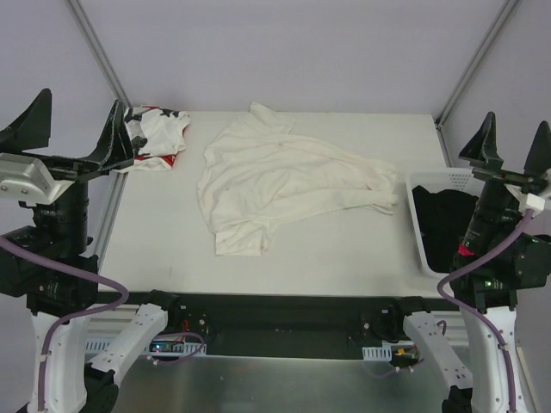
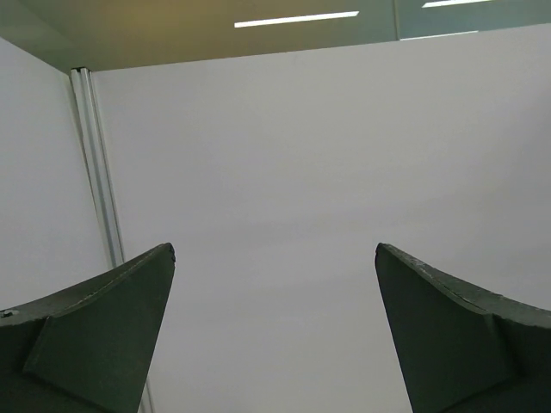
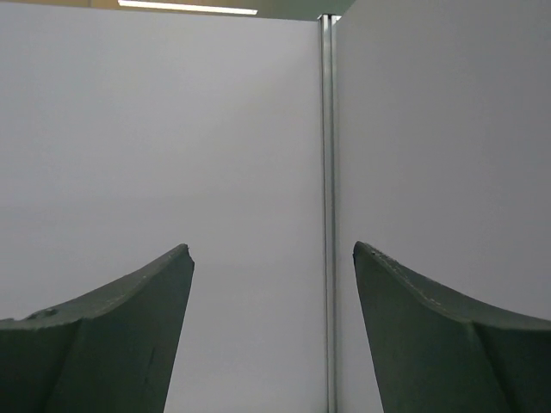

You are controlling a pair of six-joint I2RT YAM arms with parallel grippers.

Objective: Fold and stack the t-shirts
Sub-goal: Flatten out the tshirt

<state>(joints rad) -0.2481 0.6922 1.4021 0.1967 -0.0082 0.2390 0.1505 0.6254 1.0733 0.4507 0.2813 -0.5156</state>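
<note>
Top external, cream t-shirt (image 1: 284, 176) crumpled at centre, star-print t-shirt (image 1: 159, 136) at far-left table (image 1: 344, 249) edge, left jaws, right jaws spread aloft.

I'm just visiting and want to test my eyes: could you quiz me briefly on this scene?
1. True or false: the cream shirt is neatly folded.
2. What colour is the cloth in the basket?
3. Where is the star-print shirt? A: at the table's far left corner. B: in the basket. C: under the cream shirt.
Key: 1 false, it lies crumpled. 2 black. 3 A.
</note>
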